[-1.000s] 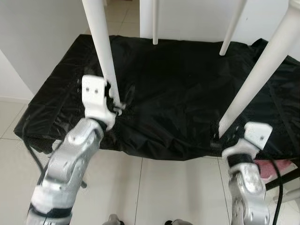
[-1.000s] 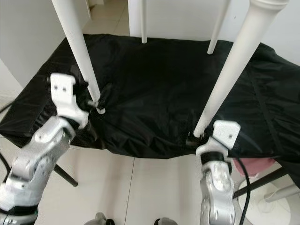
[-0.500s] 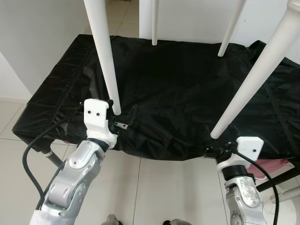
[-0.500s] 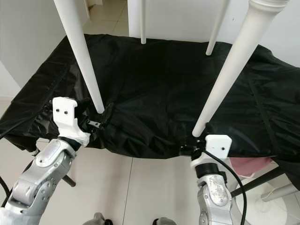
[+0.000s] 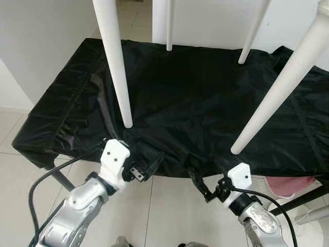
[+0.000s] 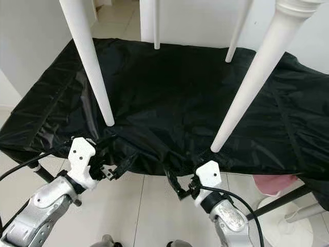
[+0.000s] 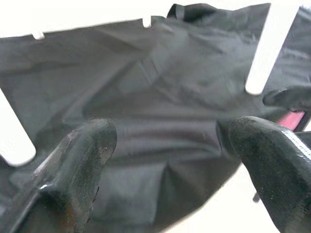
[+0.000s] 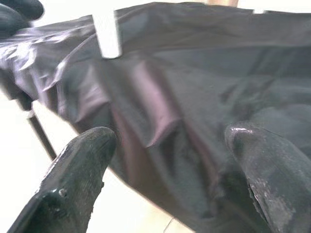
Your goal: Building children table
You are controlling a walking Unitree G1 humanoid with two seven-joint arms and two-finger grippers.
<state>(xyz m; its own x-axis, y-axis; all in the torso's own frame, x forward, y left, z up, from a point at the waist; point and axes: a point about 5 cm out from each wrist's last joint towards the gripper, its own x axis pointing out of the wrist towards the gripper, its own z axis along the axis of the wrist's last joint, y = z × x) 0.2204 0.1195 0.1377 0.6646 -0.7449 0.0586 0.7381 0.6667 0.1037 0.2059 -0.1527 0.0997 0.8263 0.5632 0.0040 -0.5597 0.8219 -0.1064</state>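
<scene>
Worktop (image 5: 195, 92), black-draped: landmark. Left pincer (image 5: 138, 173) below its front edge, fingers spread, empty. White table legs (image 5: 117, 67) stand upon the cover. Right pincer (image 5: 205, 191) below front edge, likewise spread, empty.

Pale tiled floor (image 5: 169, 206) (glossy, thin grout lines) runs under a black cloth-draped stand (image 5: 205, 98); white walls (image 5: 46, 36) left and far.
</scene>
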